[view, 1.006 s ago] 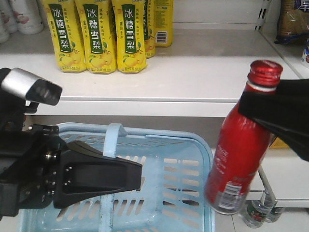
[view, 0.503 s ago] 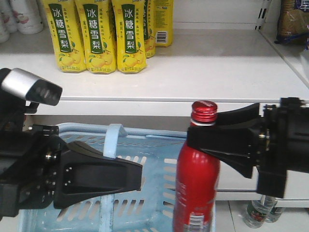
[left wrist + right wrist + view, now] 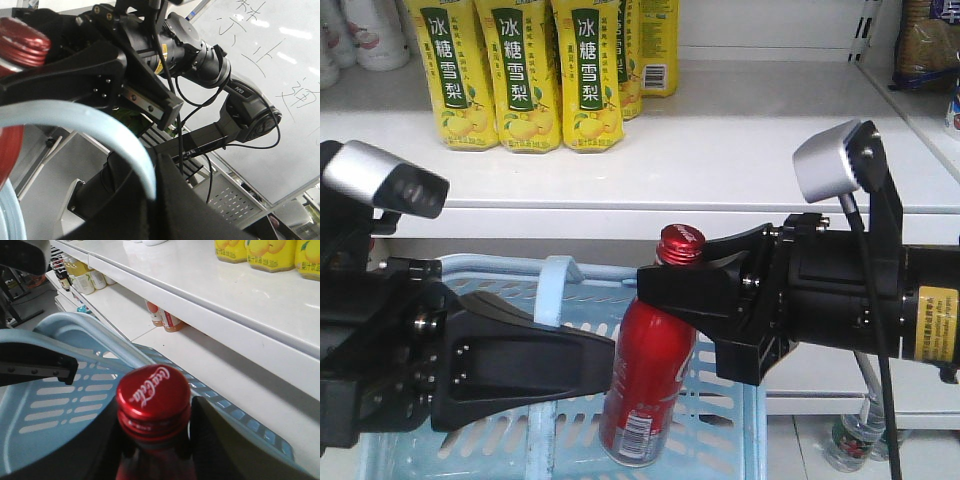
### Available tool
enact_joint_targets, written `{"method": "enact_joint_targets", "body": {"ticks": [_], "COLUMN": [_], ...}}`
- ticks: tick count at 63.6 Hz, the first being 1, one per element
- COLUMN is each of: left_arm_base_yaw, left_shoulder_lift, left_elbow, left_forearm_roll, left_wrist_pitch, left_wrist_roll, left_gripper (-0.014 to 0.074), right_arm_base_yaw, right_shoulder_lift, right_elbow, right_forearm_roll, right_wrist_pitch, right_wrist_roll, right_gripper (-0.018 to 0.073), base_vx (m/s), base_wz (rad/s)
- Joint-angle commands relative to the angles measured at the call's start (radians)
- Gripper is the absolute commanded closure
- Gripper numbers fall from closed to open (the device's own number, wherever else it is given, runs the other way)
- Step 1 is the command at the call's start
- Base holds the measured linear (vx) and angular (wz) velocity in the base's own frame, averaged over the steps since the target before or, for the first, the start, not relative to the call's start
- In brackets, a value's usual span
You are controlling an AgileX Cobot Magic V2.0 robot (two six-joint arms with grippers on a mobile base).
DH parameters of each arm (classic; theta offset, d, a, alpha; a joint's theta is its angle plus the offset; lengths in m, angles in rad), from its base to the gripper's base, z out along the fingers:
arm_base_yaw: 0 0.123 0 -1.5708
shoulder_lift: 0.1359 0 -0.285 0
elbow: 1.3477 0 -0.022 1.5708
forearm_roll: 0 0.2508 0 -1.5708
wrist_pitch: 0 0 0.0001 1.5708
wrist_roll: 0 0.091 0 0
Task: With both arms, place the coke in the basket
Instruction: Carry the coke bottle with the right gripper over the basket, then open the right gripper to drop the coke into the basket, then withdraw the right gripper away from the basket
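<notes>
While the right pincer grips the coke at its narrow neck, just under the red cap, the bottle hangs tilted over the basket — cap up and toward the right, its base swung down and left, low inside the rim with the white print near the bottom. The wide black wedge is closed on the neck from the right side, and a silver-grey camera block stands above that arm. From the right wrist view the cap fills the near centre, white script across its top, with dark pincer parts on either side of the neck and the slotted blue basket wall below and to the left.

On the left of the front view, the left pincer reaches in over the near left part of the basket beside the pale blue handle. Its wedge looks closed to a flat point, but I cannot tell whether it has hold of the handle; in the left wrist view the handle curves across very close to the lens — touching or merely near is unclear.

Behind, a white shelf carries yellow drink cartons from the left to the centre, well apart from the bottle.
</notes>
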Motion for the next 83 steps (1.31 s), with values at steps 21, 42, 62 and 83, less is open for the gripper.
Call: {"method": "enact_joint_targets", "body": {"ticks": [21,42,62,83], "left_arm_base_yaw": [-0.002,-0.002,-0.002,-0.002], "left_shoulder_lift": [-0.024,-0.024,-0.024,-0.024], "left_elbow": [-0.035,-0.035,-0.035,-0.035], "left_forearm_roll": [-0.105,-0.118,-0.120,-0.120], "left_wrist_pitch": [-0.153,-0.175,-0.176,-0.174], "left_wrist_roll": [0.004,0.004,0.004,0.004], "left_gripper": [0.0602,0.0602,0.0602,0.0602], "right_arm_base_yaw": [0.002,0.001,0.001,0.001], "right_shoulder_lift": [-0.019,-0.126,-0.373,-0.699], "right_elbow": [-0.032,-0.032,0.017,0.498], "right_forearm_roll": [-0.001,-0.001,-0.001,0.005], "right_wrist_pitch": [0.079,0.236,0.317,0.708], "right_wrist_roll": [-0.014,-0.031,-0.105,-0.076], "right_gripper": [0.0054,0.0155,0.0567,0.0564], "base_vx": [0.00,0.00,0.00,0.00], "base_wz": [0.00,0.00,0.00,0.00]}}
